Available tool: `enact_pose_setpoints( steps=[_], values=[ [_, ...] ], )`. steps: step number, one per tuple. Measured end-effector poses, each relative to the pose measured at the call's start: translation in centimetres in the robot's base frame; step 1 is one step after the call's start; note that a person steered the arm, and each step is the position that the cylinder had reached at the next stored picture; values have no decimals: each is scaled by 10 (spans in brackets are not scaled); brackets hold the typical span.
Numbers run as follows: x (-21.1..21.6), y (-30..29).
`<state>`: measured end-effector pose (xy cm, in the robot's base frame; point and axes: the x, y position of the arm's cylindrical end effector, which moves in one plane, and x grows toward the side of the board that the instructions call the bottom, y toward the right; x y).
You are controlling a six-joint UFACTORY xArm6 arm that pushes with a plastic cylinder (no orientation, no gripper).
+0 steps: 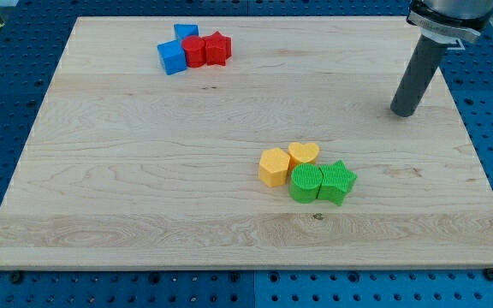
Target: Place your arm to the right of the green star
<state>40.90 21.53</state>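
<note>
The green star lies on the wooden board a little right of centre, toward the view's bottom. It touches a green round block on its left. My tip rests on the board up and to the right of the green star, well apart from it. The dark rod rises from the tip to the view's top right.
A yellow hexagon and a yellow heart sit just left of and above the green pair. At the top left, two blue blocks, a red block and a red star are clustered.
</note>
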Motion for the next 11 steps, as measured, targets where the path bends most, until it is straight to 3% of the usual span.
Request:
enact_pose_setpoints(
  steps=[3, 6, 8, 11],
  values=[
    [1, -1],
    [72, 16],
    [124, -19],
    [127, -77]
  ],
)
